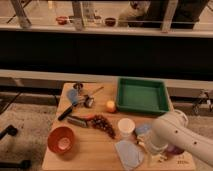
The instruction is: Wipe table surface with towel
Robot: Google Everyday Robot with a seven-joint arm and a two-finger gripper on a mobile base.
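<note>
Camera view, looking down from in front and above at a light tan wooden table surface (pixel 92 152) that stands before a dark wall. A thick white robot arm (pixel 177 137) reaches in from the lower right corner. Its gripper (pixel 149 149) points down over the front right part of the tabletop, low over the wood, with its fingers apart and nothing between them. Just to the left of the gripper lies the towel (pixel 129 153): a small, limp, pale grey-blue cloth, loosely rumpled and spread fairly flat, near the front edge of the table. Whether the gripper touches its right edge cannot be told. Just behind the gripper, partly covered by the arm, sits a smaller, bluer folded cloth (pixel 142 129). Behind it and to the left, close by, stands a white cup (pixel 126 126). Farther left of the cup lies a dark red bunch of grapes (pixel 102 123). Well to the left of the gripper, near the front left corner, is an orange bowl (pixel 62 140). Well behind the gripper, at the back right of the table, rests a green rectangular tray (pixel 142 95), with a small yellow-orange object (pixel 110 105) just off its left front corner. Far behind and to the left lie a black-handled utensil (pixel 66 113) and some metal pieces (pixel 82 96).
</note>
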